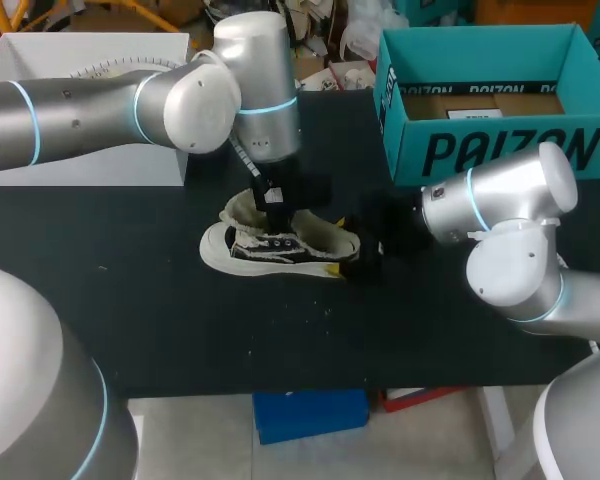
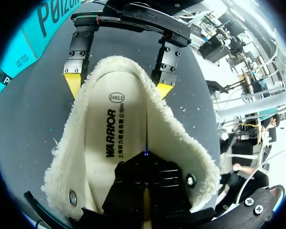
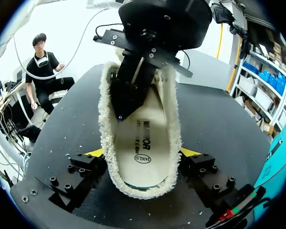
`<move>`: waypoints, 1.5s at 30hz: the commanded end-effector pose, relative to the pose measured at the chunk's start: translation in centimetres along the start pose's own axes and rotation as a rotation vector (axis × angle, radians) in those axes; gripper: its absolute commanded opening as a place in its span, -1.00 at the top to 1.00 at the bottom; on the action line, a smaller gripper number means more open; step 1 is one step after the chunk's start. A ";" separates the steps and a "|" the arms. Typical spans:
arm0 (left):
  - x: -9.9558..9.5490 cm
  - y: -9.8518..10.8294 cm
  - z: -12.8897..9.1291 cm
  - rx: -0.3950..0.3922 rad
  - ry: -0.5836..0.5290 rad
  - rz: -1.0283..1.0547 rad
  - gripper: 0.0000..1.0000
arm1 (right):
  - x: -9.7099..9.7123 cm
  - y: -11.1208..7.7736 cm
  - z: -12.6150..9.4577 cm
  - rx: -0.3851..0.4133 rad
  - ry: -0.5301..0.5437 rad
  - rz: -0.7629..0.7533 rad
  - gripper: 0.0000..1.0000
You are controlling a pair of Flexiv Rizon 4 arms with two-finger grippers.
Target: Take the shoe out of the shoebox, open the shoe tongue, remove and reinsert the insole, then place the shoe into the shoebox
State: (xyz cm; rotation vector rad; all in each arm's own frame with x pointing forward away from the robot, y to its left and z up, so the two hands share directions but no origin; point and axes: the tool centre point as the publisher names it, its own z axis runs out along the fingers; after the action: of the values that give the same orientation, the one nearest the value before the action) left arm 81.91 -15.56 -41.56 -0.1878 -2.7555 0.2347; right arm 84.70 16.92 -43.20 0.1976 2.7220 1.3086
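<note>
shoe (image 1: 280, 245): on the table (image 1: 130, 300), heel clamped between the right gripper (image 3: 143, 153) fingers.
left gripper (image 2: 144, 160): fingers pressed together (tips down on the insole (image 2: 117, 129)).

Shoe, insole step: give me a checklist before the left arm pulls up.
1. Shoe out of the shoebox, on the table: ok.
2. Right gripper holds the heel from both sides: ok.
3. Left gripper down inside the shoe opening, fingers together: ok.
4. Insole actually pinched: cannot tell, the fingertips hide the contact.
5. Insole edge lifted off the footbed: not ok, it lies flat.
</note>
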 end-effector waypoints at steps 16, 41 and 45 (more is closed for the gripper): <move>0.4 -0.2 0.8 -0.079 -0.113 -0.031 0.67 | -0.1 -0.2 0.3 0.003 -0.003 0.002 1.00; -0.9 2.8 2.8 -0.301 -0.489 -0.173 0.36 | -0.1 -0.2 0.3 0.003 -0.003 0.002 1.00; -1.3 3.5 3.1 -0.319 -0.539 -0.141 0.38 | -0.1 -0.2 0.3 0.003 -0.003 0.002 1.00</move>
State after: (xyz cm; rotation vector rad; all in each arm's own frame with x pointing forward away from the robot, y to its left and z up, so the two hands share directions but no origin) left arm 83.11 -14.23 -42.37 0.0104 -3.2624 -0.2405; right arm 84.65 17.06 -43.24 0.1961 2.7212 1.3097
